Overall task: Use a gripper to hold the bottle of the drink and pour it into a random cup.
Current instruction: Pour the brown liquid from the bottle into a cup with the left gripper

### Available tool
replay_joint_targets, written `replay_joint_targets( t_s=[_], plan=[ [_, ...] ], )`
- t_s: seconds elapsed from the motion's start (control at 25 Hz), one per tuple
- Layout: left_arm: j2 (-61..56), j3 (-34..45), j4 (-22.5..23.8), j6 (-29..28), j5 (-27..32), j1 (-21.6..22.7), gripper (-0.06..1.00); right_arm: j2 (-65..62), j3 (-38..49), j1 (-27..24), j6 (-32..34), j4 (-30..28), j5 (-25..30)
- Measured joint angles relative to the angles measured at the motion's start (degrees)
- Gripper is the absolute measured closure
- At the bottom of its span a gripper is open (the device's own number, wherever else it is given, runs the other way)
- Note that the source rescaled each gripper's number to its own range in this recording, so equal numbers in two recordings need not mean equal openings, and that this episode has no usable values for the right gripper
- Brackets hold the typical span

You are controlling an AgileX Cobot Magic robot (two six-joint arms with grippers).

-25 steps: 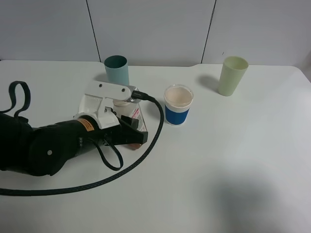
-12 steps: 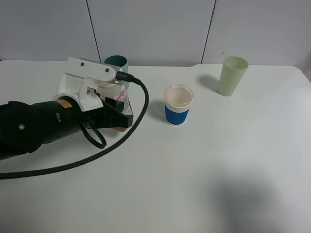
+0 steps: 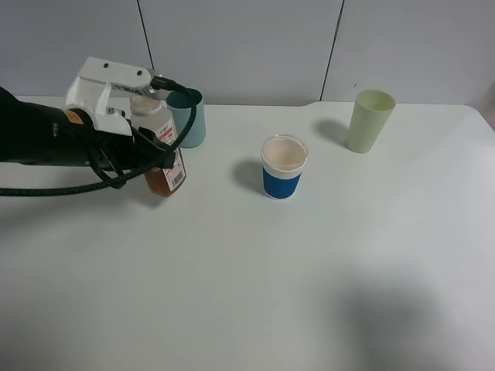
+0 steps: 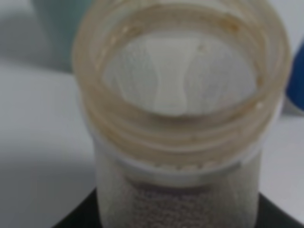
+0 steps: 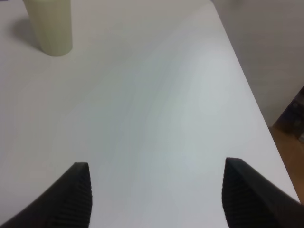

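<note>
**High view.** Clamped the left gripper (image 3: 157,154) on the bottle (image 3: 175,164) at mid-body, neck up and close to upright, presumably to keep the drink (image 3: 158,184) pooled at the bottom until the pour. Held it just beside the teal cup (image 3: 189,117), on the near-left side and not yet over the rim. Read as a staging spot for a tilt toward that cup. Could not tell for certain whether the base had cleared the table (image 3: 309,278); judged a small lift likely from the shadow beneath. Left the white cup (image 3: 282,168) and the pale cup (image 3: 370,120) well apart to the right, untouched.

**Left wrist view.** Looked almost straight onto the open neck, blurred and filling most of the picture. Found no cap. Caught dark finger parts hugging the body on both sides, in keeping with a firm grasp. Glimpsed the teal cup just beyond the neck.

**Right wrist view.** Found the right gripper (image 5: 159,199) spread wide with nothing between its fingers, over bare table and far from the pale cup. Parked out of the way, in all likelihood, to leave the pour to the other arm.

**Against half a second before.** Raised the bottle and swung it back and to the left, away from a lower, leaning spot nearer the white cup. Stood it more upright in the grip. Uncovered the teal cup, half hidden by the bracket then. Saw no shift in the white or pale cups.
</note>
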Motion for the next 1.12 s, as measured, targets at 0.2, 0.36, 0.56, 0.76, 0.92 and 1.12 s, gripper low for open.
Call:
replay_joint_targets(
  t_s=[0.2,0.36,0.56,0.76,0.92,1.12],
  plan=[
    [0.0,-3.1,13.0,-10.1,3.2,5.0,0.94,0.0,0.0,0.0,0.0,0.0,0.0],
    [0.0,-5.2,22.6,-18.2,3.9,7.0,0.94,0.0,0.0,0.0,0.0,0.0,0.0],
    [0.0,-8.2,38.7,-32.3,4.2,7.9,0.94,0.0,0.0,0.0,0.0,0.0,0.0],
    [-0.1,-12.4,52.7,-43.8,8.4,7.9,0.94,0.0,0.0,0.0,0.0,0.0,0.0],
    [0.0,-13.7,56.4,-44.9,13.6,7.9,0.94,0.0,0.0,0.0,0.0,0.0,0.0],
    [0.0,-13.8,59.3,-46.3,16.9,7.9,0.94,0.0,0.0,0.0,0.0,0.0,0.0]
  ],
)
